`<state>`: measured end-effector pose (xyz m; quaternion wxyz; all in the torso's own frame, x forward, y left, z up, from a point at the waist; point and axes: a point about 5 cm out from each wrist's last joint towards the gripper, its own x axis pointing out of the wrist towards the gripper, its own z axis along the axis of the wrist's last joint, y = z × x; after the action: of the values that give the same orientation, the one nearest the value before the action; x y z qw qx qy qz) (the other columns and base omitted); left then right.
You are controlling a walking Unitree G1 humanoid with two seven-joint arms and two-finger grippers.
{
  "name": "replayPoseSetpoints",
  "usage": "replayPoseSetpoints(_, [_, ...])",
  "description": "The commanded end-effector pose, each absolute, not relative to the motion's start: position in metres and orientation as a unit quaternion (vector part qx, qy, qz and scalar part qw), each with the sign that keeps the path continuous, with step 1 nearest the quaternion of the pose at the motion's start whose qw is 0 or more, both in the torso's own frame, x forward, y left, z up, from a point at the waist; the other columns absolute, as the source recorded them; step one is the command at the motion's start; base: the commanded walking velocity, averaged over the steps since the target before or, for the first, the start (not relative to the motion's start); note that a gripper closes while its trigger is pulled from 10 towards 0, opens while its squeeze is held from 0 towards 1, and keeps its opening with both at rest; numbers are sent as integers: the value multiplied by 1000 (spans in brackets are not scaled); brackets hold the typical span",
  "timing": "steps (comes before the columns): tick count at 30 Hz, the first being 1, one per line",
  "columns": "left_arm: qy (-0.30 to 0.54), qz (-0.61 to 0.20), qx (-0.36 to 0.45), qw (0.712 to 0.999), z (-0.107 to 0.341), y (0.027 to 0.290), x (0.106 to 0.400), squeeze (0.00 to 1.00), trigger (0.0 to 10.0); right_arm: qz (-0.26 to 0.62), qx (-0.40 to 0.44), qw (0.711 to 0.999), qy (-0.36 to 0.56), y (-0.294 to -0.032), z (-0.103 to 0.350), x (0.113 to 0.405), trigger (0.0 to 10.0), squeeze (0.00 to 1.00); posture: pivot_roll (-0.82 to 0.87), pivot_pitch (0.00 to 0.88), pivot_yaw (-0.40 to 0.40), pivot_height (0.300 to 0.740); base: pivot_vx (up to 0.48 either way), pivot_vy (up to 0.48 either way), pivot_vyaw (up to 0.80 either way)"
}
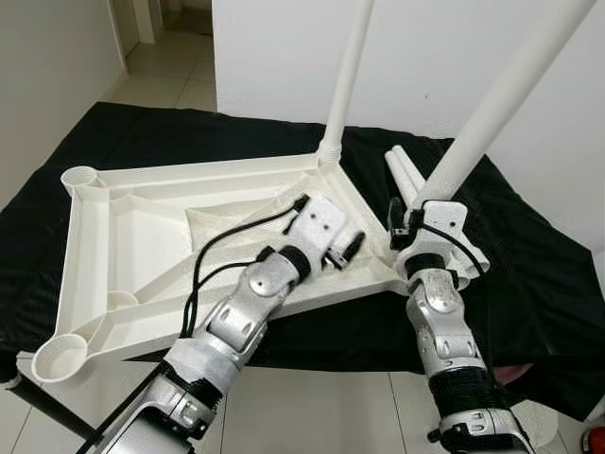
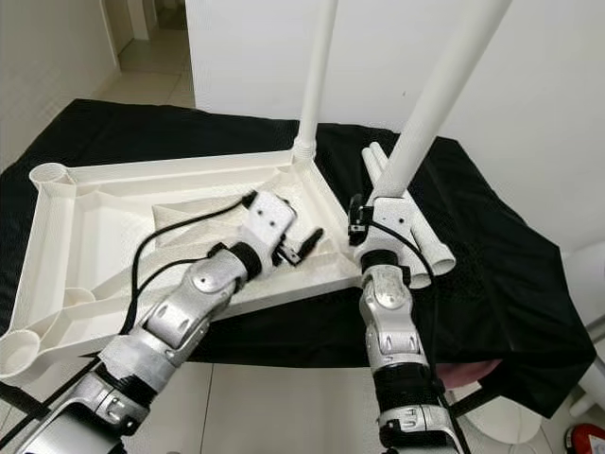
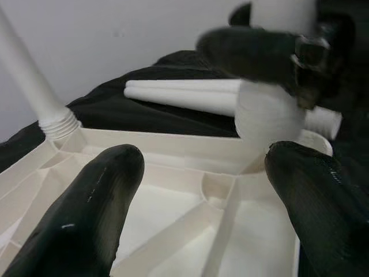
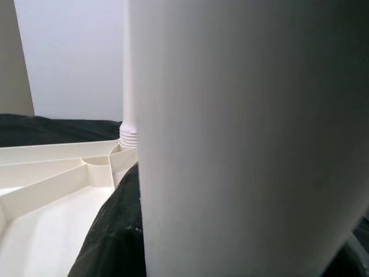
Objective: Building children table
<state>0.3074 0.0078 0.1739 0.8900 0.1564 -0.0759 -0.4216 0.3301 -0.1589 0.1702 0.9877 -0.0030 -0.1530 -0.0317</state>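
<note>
Tabletop: white plastic, upside down with its ribbed underside showing, lying on a black cloth that covers the work surface. All places below are given from this tabletop.

Fitted leg: white tube, upright, screwed into the tabletop's far right corner socket; its threaded collar is seen at the base.

Held leg: white tube, leaning slightly rightward, its lower end at the tabletop's near right corner socket.

Right gripper: at the near right corner, its black fingers clamped around the base of the held leg. The right wrist camera sits tight against the tube, with the fitted leg standing beyond it.

Left gripper: over the tabletop's right end, just inside the rim and near the held leg. Its fingers are spread apart with nothing between them, pointing toward the near right corner.

Spare legs: two white tubes lying side by side on the cloth, just beyond the tabletop's right edge.

Open sockets: one at the far left corner, one at the near left corner, both round.

Floor: pale tiles, on the tabletop's near side.
</note>
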Motion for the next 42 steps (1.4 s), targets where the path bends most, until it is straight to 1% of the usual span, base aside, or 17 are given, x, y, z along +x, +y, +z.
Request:
replayPoseSetpoints(1, [-72,-444,171,877,166,4,302,0,10000,-41,-7,988,-151,-164,171,329,10000,0,-15,0,-60,740,0,0,0])
replayPoseSetpoints(2, [-72,-444,171,877,166,4,302,0,10000,-41,-7,988,-151,-164,171,329,10000,0,-15,0,-60,740,0,0,0])
replayPoseSetpoints(3, [-61,-458,184,868,160,2,301,0,10000,-43,-7,988,-151,-164,172,329,10000,0,-19,0,-52,740,0,0,0])
replayPoseSetpoints(4, [-61,-458,184,868,160,2,301,0,10000,-43,-7,988,-151,-164,172,329,10000,0,-19,0,-52,740,0,0,0])
replayPoseSetpoints(5, [-29,-473,217,854,146,0,301,0,10000,-44,-8,987,-153,-165,173,328,10000,0,-20,0,-49,740,0,0,0])
replayPoseSetpoints(6, [-29,-473,217,854,146,0,301,0,10000,-44,-8,987,-153,-165,173,328,10000,0,-20,0,-49,740,0,0,0])
replayPoseSetpoints(9, [6,-468,235,852,136,1,307,0,10000,-49,-7,986,-156,-166,175,328,10000,0,-27,0,-41,740,0,0,0])
replayPoseSetpoints(11, [9,-469,238,851,135,1,308,0,10000,-50,-6,986,-157,-166,175,327,10000,0,-27,0,-41,740,0,0,0])
replayPoseSetpoints(13, [7,-492,223,842,139,-2,305,0,10000,-52,-10,986,-157,-166,175,327,10000,0,-32,0,-37,740,0,0,0])
replayPoseSetpoints(18, [14,-534,229,814,133,-8,294,0,10000,-53,-12,986,-156,-166,176,327,10000,0,-33,0,-32,740,0,0,0])
replayPoseSetpoints(23, [24,-543,241,804,127,-11,291,0,10000,-57,-14,986,-155,-167,176,327,10000,0,-35,0,-31,740,0,0,0])
replayPoseSetpoints(28, [48,-542,245,803,124,-14,292,0,10000,-61,-17,986,-156,-169,178,327,10000,0,-34,0,-28,740,0,0,0])
replayPoseSetpoints(30, [62,-535,248,806,123,-15,294,0,10000,-62,-17,986,-157,-170,178,328,10000,0,-34,0,-28,740,0,0,0])
replayPoseSetpoints(31, [83,-521,255,810,120,-16,298,0,10000,-63,-17,986,-157,-169,178,328,10000,0,-34,0,-28,740,0,0,0])
replayPoseSetpoints(35, [107,-504,260,817,116,-17,303,0,10000,-63,-16,986,-156,-168,178,328,10000,0,-35,0,-23,740,0,0,0])
replayPoseSetpoints(42, [114,-494,255,823,118,-18,307,0,10000,-64,-15,986,-155,-168,177,327,10000,0,-37,0,-20,740,0,0,0])
